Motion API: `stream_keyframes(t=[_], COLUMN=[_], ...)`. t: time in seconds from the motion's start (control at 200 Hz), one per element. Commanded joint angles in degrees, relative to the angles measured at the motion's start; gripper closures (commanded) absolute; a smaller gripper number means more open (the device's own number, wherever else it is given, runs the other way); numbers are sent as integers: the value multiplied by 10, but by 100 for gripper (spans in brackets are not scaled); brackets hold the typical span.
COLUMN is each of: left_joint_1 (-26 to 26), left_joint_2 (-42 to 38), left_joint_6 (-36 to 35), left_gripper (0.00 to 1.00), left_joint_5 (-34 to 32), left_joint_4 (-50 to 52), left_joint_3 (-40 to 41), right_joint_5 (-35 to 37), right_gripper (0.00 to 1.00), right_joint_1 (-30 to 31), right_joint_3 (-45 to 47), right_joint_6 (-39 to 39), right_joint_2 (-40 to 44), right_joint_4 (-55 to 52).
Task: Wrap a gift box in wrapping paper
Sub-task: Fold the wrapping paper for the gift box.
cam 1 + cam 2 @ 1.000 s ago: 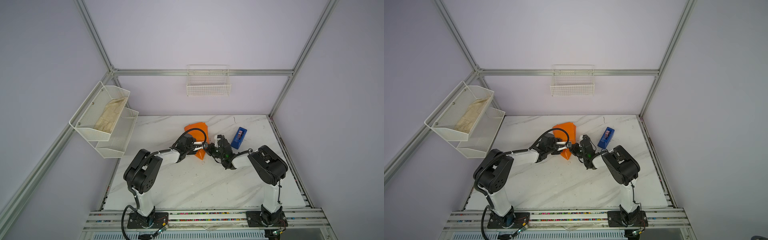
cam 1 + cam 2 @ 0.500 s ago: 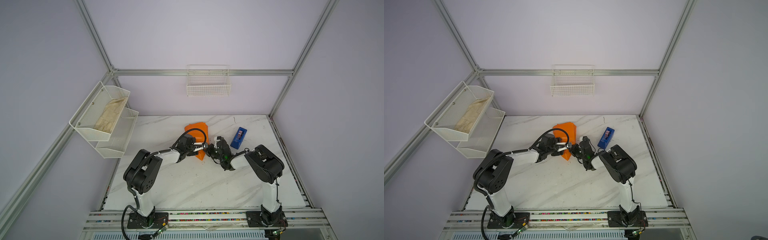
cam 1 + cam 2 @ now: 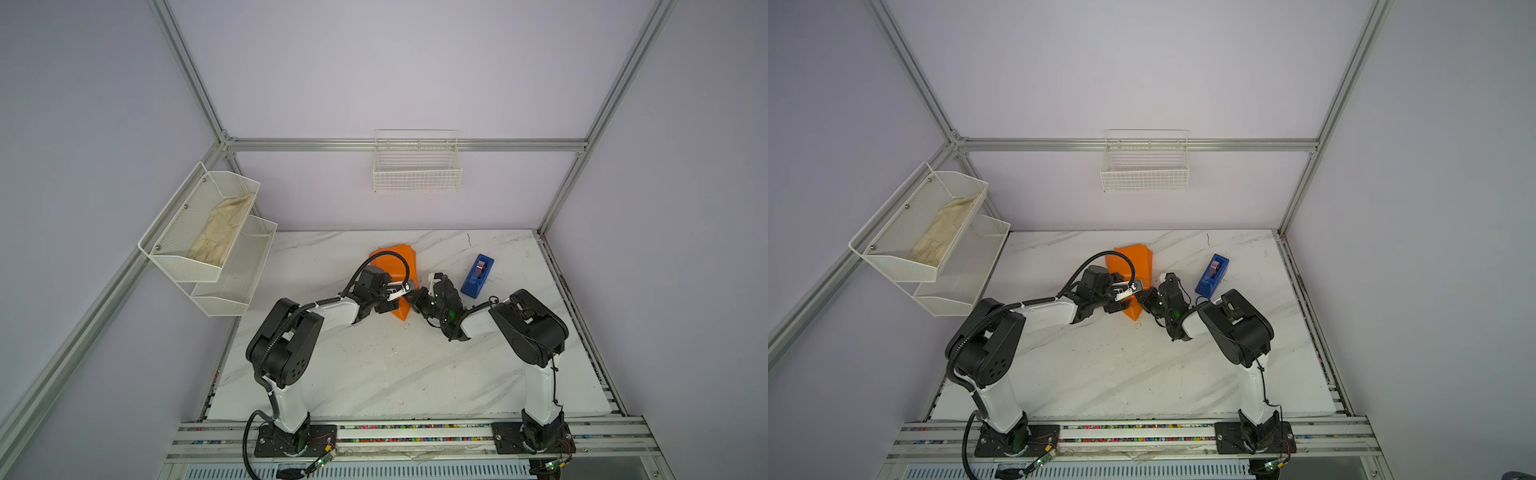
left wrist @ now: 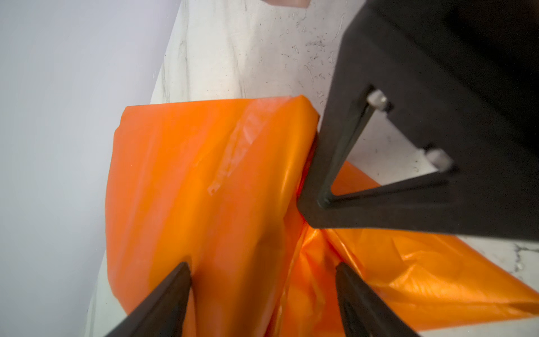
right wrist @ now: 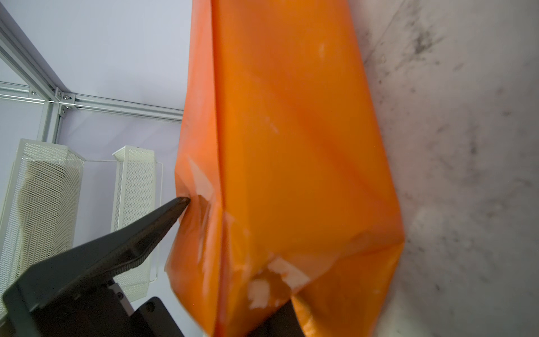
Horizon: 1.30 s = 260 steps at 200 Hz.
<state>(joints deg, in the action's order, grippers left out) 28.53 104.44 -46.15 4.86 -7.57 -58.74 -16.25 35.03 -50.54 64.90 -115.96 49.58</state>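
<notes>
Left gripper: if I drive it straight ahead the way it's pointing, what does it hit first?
The wrapping paper: in the left wrist view the open left gripper points straight at its orange surface, seemingly very close, though depth is unclear.

White marble-veined tabletop (image 3: 374, 374), level, grey-streaked, smudged with dark scuffs in the right wrist view. Carries toward the back middle a bundle of orange wrapping paper (image 3: 390, 267), creased, patched with clear tape, with a loose flap reaching toward the near side. Carries also a blue tape dispenser (image 3: 477, 276) toward the right arm's side, near the bundle but apart, lying askew to the table's edges.
</notes>
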Motion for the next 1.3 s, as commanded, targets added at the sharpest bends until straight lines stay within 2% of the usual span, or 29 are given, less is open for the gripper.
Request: stream_keyframes(t=[0.0, 0.21, 0.57, 0.945, 1.13, 1.295], left_joint_1=[-3, -6, 2, 5, 0, 0], left_joint_2=[-6, 0, 25, 17, -3, 4], left_joint_6=[37, 60, 59, 91, 103, 103], left_gripper=[22, 15, 14, 13, 12, 12], left_joint_5=[30, 26, -42, -41, -5, -3], left_joint_4=[41, 59, 60, 72, 65, 77], left_joint_3=[-36, -48, -57, -72, -64, -71], right_joint_5=[-2, -4, -4, 1, 4, 10], right_gripper=[100, 100, 100, 100, 100, 100], right_joint_1=[6, 6, 6, 7, 7, 7], right_joint_3=[-4, -4, -4, 0, -1, 0], right_joint_6=[12, 13, 16, 25, 39, 54], right_joint_2=[-2, -3, -2, 0, -2, -1], right_joint_4=[21, 24, 25, 34, 43, 48])
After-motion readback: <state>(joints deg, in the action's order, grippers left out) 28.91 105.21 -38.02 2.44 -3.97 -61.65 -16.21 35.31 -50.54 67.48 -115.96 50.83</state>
